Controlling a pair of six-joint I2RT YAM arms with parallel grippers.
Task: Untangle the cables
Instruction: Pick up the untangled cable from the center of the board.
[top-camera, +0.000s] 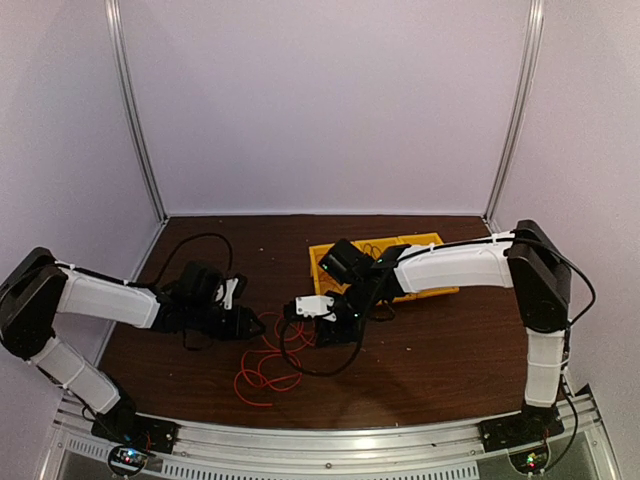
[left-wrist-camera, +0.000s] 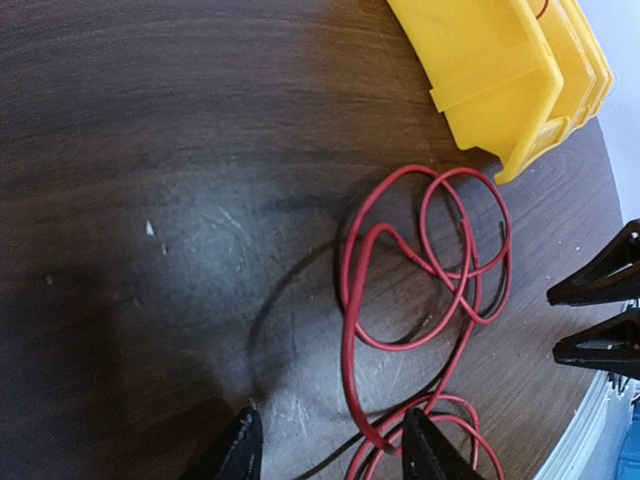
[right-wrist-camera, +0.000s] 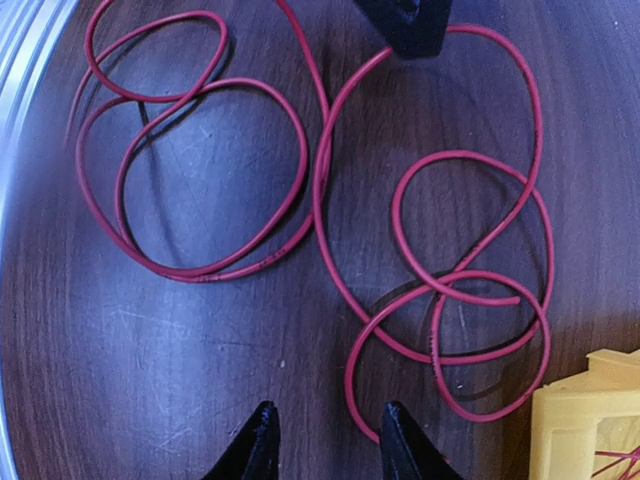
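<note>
Looking down, we find the red cable (right-wrist-camera: 320, 170) sprawled in loose loops on the tabletop (right-wrist-camera: 190, 390), lying between both arms. The left gripper (left-wrist-camera: 330, 455) stands spread, a red strand running up between its fingers close against one. The right gripper (right-wrist-camera: 325, 445), also spread, has a loop's bend just ahead. We judge the left better placed.
</note>
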